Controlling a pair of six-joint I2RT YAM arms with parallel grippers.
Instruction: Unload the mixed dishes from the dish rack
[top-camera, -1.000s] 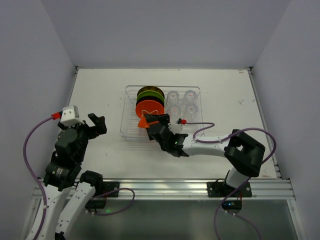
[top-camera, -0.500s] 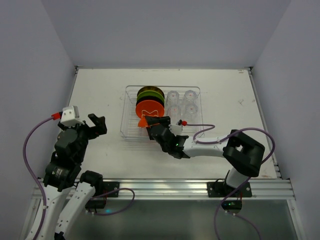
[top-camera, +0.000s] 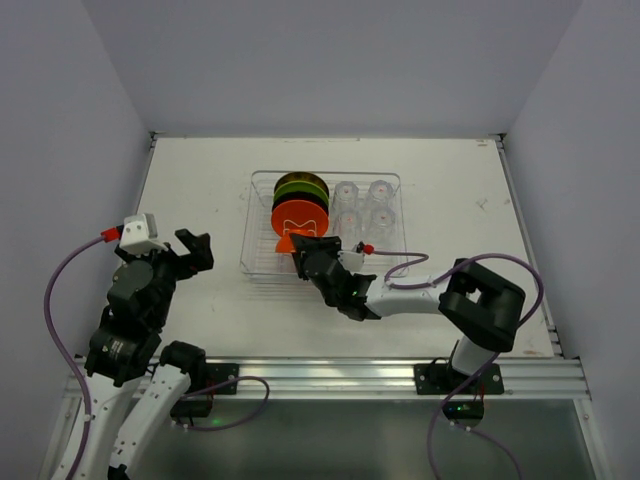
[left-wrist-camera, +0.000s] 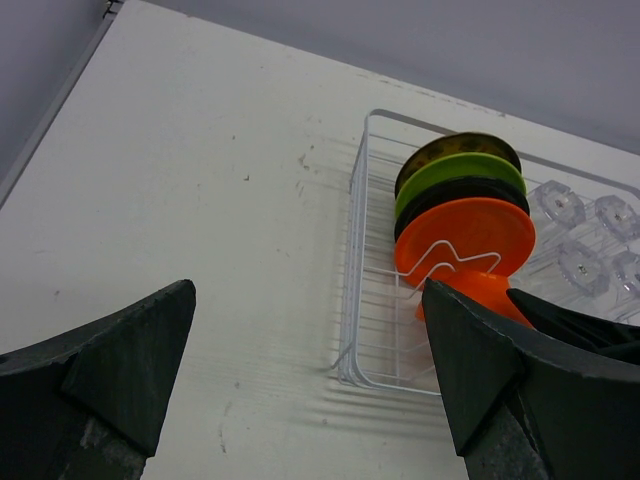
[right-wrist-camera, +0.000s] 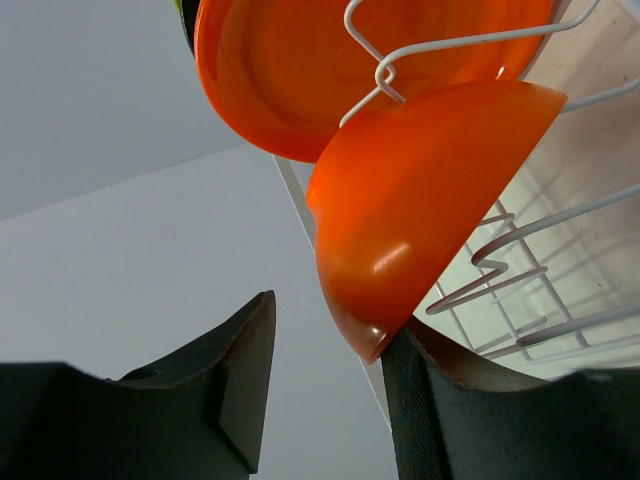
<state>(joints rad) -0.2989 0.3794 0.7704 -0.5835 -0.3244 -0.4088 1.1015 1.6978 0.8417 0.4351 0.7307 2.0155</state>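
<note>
Bowl (right-wrist-camera: 420, 200), small, glossy orange: tilted at near edge of dish rack (top-camera: 247, 240), just before upright orange plate (left-wrist-camera: 470, 235); white wire rib (right-wrist-camera: 381, 72) crosses plate. Right gripper (right-wrist-camera: 330, 320) parted, bowl's lower edge between its fingers. Behind: black plate (left-wrist-camera: 455, 192), lime-green plate (left-wrist-camera: 460, 170), yellow-brown plate (left-wrist-camera: 460, 145). Alongside: four clear cups (top-camera: 346, 191). Left gripper (top-camera: 196, 248) wide apart, left of rack, above surface (top-camera: 200, 180).

A robot lab test booth: a scuffed white table (top-camera: 200, 180) boxed in by plain pale walls (top-camera: 330, 60) at 9, 12 and 3 o'clock, with a metal rail (top-camera: 330, 375) and loose purple cables (top-camera: 46, 300) at 6 o'clock.
</note>
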